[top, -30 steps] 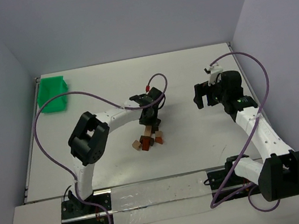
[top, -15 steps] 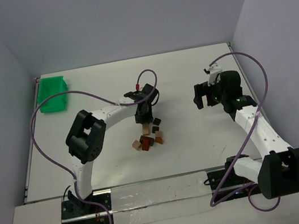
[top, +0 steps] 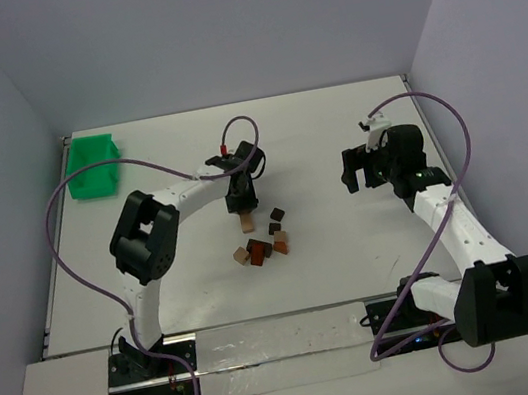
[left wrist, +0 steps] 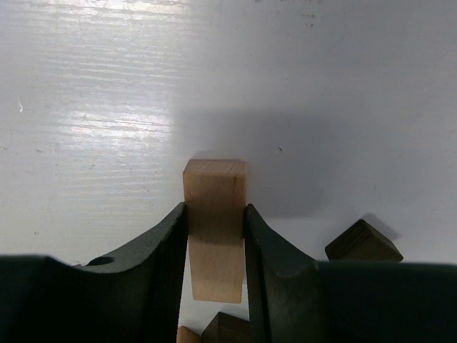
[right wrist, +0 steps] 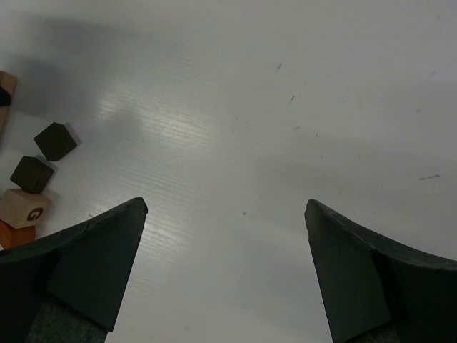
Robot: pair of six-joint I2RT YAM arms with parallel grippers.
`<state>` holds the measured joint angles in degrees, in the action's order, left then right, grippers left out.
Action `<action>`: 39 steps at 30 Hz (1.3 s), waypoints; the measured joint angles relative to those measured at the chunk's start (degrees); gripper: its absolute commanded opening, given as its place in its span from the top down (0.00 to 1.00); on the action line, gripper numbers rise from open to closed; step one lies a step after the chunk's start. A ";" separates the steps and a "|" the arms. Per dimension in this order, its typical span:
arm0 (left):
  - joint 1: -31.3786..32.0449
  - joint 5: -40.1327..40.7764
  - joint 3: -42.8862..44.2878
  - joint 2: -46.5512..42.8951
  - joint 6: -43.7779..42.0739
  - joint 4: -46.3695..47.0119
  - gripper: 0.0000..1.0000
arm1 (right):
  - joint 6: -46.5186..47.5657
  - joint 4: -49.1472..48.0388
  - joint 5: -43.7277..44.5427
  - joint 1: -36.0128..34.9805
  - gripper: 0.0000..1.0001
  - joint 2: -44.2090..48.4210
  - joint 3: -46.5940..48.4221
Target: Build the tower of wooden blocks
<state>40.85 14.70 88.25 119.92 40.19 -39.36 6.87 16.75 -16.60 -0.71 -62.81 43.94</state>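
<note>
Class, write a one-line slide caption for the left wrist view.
Left gripper clamps a light tan block over the white table, dark block nearby.

Tan block (top: 246, 225) in left end effector (top: 244, 211)

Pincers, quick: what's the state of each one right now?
Left pincer: closed on a light tan wood block.
Right pincer: open, holding nothing.
</note>
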 measured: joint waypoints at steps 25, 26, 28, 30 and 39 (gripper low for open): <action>-0.17 0.44 6.82 4.97 -2.86 -2.81 0.37 | 0.02 0.02 -0.50 0.00 0.00 -0.37 0.00; -0.31 0.13 7.05 5.16 -2.96 -2.52 0.33 | 0.02 0.00 -0.56 0.00 0.00 -0.37 0.00; -0.46 0.01 7.37 5.37 -3.04 -2.28 0.23 | 0.01 0.02 -0.64 0.01 0.00 -0.37 0.00; -0.49 0.04 7.62 5.57 -3.15 -1.96 0.17 | 0.02 0.02 -0.68 0.00 0.00 -0.37 0.00; -0.39 -1.33 6.44 4.47 -7.48 -0.25 0.14 | 0.02 0.07 -1.39 0.00 0.00 -0.23 0.00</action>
<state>40.45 13.37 94.69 124.39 32.71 -39.62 6.90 16.82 -17.99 -0.71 -63.04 43.94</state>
